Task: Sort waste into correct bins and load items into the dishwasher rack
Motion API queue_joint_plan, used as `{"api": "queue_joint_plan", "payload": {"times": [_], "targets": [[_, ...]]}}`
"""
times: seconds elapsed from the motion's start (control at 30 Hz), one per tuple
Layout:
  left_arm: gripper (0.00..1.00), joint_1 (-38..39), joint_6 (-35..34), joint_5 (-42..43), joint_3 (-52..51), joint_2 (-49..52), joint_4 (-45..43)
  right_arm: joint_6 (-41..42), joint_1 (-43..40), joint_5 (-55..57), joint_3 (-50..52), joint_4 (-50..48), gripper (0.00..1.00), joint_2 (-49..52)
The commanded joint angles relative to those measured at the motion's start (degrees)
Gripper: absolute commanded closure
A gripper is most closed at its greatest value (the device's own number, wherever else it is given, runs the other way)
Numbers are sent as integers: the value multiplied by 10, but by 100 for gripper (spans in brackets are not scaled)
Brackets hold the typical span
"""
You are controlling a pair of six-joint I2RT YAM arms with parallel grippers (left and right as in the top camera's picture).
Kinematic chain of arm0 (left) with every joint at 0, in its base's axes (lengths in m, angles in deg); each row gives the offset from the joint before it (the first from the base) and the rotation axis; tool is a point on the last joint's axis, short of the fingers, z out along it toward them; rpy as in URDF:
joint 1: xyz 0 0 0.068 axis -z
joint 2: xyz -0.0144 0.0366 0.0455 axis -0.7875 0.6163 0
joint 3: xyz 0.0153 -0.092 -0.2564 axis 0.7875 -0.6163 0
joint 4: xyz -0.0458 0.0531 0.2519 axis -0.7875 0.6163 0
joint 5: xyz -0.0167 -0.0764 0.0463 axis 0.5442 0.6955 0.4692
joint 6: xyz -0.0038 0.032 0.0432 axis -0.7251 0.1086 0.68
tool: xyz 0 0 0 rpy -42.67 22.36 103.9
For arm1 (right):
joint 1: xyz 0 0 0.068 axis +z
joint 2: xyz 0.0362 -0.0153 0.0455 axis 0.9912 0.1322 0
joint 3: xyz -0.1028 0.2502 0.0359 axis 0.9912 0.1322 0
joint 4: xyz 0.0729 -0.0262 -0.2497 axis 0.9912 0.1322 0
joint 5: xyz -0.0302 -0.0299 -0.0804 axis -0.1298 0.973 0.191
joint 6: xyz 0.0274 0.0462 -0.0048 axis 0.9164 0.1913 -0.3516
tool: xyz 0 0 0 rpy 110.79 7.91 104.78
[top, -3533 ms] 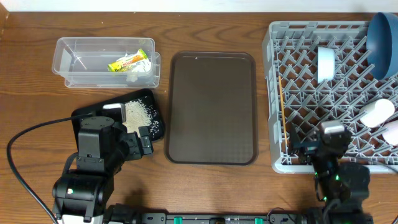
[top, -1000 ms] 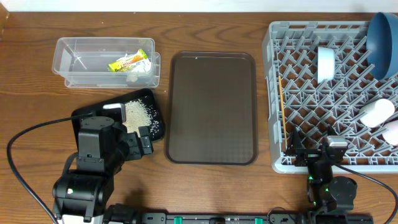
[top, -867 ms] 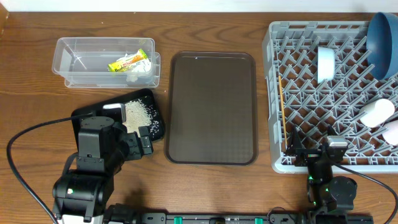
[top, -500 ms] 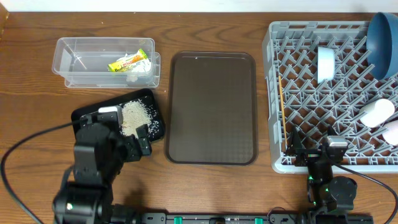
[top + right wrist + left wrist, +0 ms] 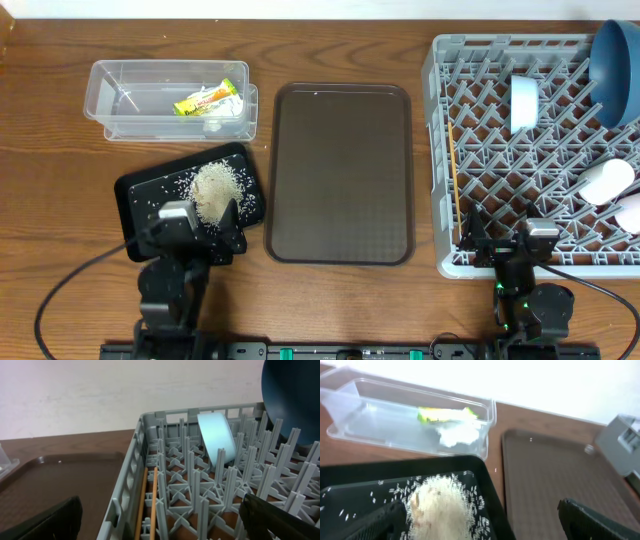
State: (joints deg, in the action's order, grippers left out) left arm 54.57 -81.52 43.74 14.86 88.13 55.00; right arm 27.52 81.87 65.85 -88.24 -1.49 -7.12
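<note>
Left gripper sits at the near edge of the black tray, jaws spread wide, nothing between them. In the left wrist view its two fingers show only at the bottom corners. The rice lies heaped on that tray straight ahead of it, just beyond the fingers, with loose grains scattered around the heap.

Farther ahead is the clear tub, with the snack wrapper and the tissue inside.

Right gripper is at the near wall of the dishwasher rack, also fully open and empty. The chopsticks lie ahead and slightly left of it, side by side. Their long axis runs away from the gripper along the rack's left wall.

The light-blue bowl stands on edge between pegs further in. The dark-blue bowl is in the far right corner, and the pink cup and pale green cup sit at the right side.

Nothing shows on the brown serving tray. Judgement: the rice still lies outside a bin, so the task looks unfinished — the left arm has a target, and the likely move is to the rice.

Hard to read:
- The dark-blue bowl and green cup are cut off by the frame edge.
- The left wrist view is blurred.
- The cup colours are faint.
- From overhead, the left fingertips merge with the dark tray.
</note>
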Motion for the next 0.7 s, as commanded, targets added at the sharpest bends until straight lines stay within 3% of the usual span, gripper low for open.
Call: {"api": "queue_joint_plan", "payload": {"times": [0.0, 0.2, 0.33, 0.43, 0.67], "targets": [[1, -7, 8, -1, -47, -49, -41, 10, -5, 0, 1, 2, 1, -4], [1, -7, 47, -1, -116, -117, -110, 10, -5, 0, 1, 2, 1, -4], [1, -7, 114, -1, -116, -119, -118, 10, -5, 0, 1, 2, 1, -4], [1, -7, 147, -6, -116, -119, -100, 10, -5, 0, 1, 2, 1, -4], [1, -7, 147, -22, -116, -118, -61, 10, -5, 0, 1, 2, 1, -4]]}}
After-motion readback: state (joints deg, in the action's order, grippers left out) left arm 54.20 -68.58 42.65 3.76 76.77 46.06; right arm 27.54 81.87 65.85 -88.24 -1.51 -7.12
